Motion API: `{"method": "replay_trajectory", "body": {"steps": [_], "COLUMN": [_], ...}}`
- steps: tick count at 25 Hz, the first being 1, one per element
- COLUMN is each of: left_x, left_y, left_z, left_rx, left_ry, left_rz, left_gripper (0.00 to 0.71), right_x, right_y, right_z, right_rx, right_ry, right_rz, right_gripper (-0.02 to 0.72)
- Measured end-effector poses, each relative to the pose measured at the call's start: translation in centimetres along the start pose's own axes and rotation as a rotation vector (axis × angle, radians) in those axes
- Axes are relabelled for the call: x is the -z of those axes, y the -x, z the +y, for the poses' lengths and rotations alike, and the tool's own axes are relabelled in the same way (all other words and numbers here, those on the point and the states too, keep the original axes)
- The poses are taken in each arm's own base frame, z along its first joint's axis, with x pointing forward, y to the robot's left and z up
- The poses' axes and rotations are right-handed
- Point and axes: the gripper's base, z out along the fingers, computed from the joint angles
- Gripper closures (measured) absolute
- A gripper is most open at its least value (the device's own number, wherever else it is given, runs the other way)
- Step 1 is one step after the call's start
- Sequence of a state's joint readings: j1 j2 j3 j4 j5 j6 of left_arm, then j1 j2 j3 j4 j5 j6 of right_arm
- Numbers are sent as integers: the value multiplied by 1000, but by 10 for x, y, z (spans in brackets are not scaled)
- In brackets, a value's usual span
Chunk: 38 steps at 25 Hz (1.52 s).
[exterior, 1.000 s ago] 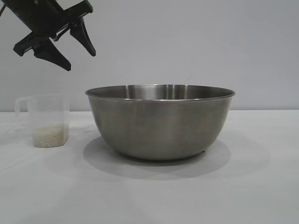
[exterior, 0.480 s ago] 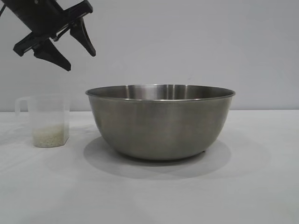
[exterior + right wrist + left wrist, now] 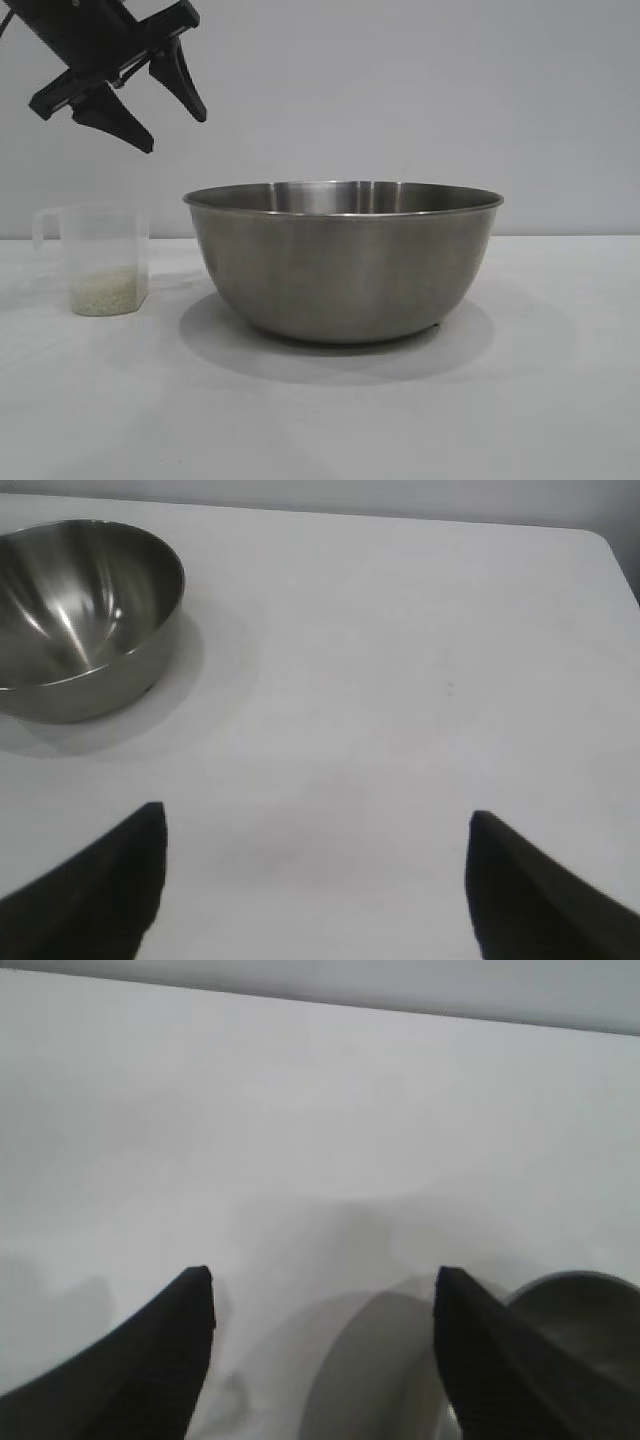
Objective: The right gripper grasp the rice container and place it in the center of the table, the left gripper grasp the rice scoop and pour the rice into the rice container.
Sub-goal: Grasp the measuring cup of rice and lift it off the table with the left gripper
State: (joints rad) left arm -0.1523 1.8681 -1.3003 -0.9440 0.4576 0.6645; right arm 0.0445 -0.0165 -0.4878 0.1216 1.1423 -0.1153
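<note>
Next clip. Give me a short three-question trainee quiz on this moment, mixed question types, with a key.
1. True or false: the left pincer grips the rice scoop.
2. Where is the rice now? A) in the rice container B) in the rice scoop C) spilled on the table
3. Fill in: the right pincer is open above bare ____.

Key:
1. False; it hangs open in the air above the scoop.
2. B; a shallow layer lies at the scoop's bottom, and the bowl's interior in the right wrist view shows bare metal.
3. table
</note>
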Motion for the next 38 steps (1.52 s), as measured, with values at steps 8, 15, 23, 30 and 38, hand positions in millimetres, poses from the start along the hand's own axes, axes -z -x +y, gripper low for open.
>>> {"method": "replay_trajectory", "body": {"steps": [8, 15, 23, 30, 38], "left_x": [58, 99, 139, 163, 167], "left_y": [11, 4, -37, -97, -162], "left_z": [-15, -16, -18, -13, 2], "left_rx": [-279, -237, -178, -142, -41], "left_ry": [117, 258, 310, 306, 287], "left_rz": [37, 154, 190, 74, -155], "left_gripper": [296, 296, 296, 296, 296], "right_x": [0, 0, 0, 0, 0], "right_y": [0, 0, 0, 0, 0], "right_z": [0, 0, 0, 0, 0], "right_rx": [0, 0, 0, 0, -1], "right_ry": [0, 0, 0, 0, 1], "right_rz": [0, 0, 0, 0, 0], "right_gripper": [178, 178, 178, 178, 178]}}
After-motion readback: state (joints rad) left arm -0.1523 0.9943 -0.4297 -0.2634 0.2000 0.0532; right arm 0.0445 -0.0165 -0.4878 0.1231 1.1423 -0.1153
